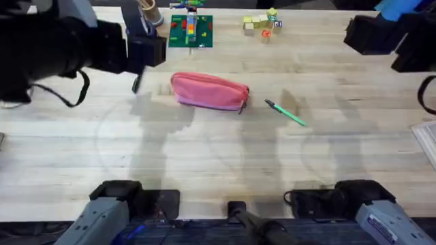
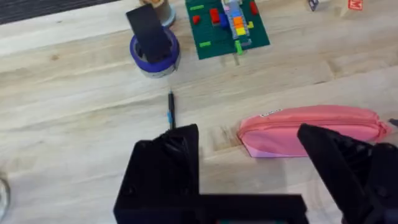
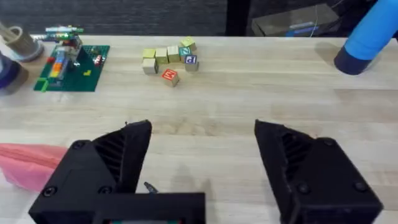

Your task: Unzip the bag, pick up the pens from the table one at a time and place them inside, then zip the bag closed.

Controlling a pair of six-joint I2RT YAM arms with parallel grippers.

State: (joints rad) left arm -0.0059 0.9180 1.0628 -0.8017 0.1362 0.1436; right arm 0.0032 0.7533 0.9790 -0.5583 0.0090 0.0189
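Note:
The pink bag (image 1: 208, 90) lies zipped shut in the middle of the table (image 1: 218, 163). A green pen (image 1: 286, 113) rests just right of it. A black pen (image 1: 136, 84) lies left of the bag, partly under my left arm. My left gripper (image 1: 146, 51) hovers high over that spot. In the left wrist view it (image 2: 245, 134) is open, with the black pen (image 2: 170, 111) and the bag (image 2: 311, 129) below it. My right gripper (image 1: 371, 34) hangs high at the far right. In its wrist view it (image 3: 202, 127) is open and empty, the bag's end (image 3: 25, 163) off to one side.
A green baseplate (image 1: 191, 30) with bricks stands at the back, a blue tape roll (image 2: 154, 53) beside it. Several small cubes (image 1: 262, 26) sit at the back right. A blue cylinder (image 3: 367, 37) stands at the table's far corner.

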